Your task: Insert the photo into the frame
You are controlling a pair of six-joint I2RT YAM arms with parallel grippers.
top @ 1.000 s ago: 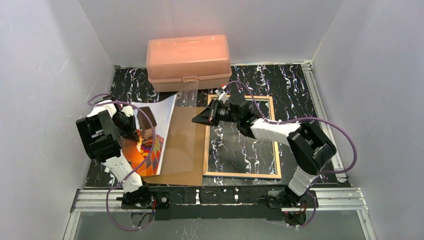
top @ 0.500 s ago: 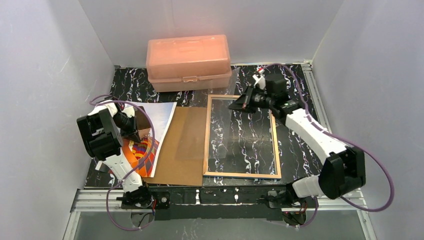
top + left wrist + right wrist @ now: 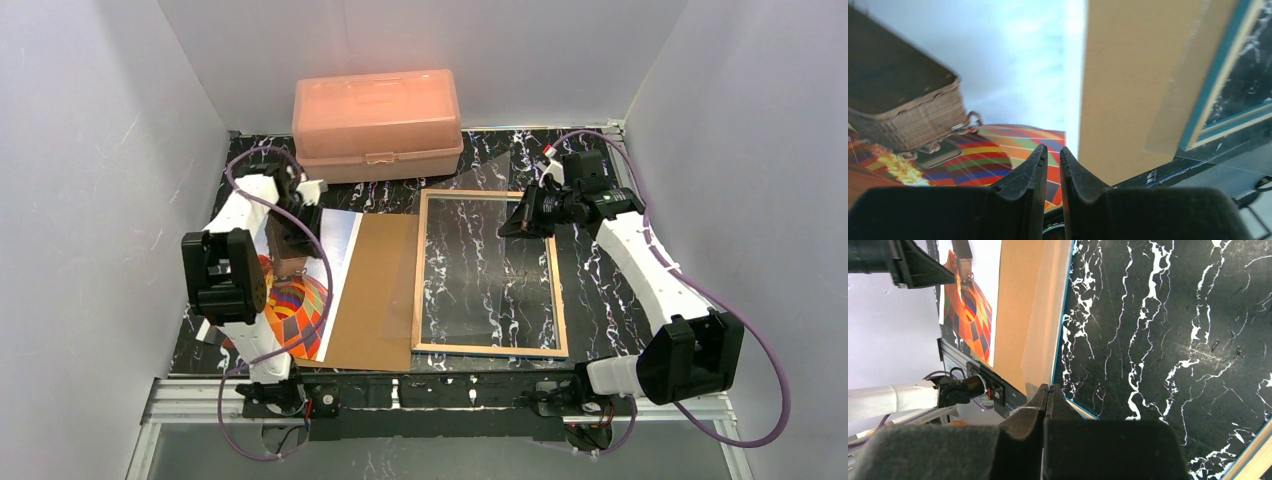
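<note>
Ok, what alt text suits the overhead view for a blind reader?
A hot-air balloon photo lies face up beside a brown board and a wood-edged frame on a marble table, a peach box behind; the left arm and right arm reach over them.

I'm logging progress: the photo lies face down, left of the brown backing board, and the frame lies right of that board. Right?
Not quite. The photo lies face up: the top external view shows its chequered balloon and blue sky. It is indeed left of the brown backing board, and the frame lies right of that board.
</note>
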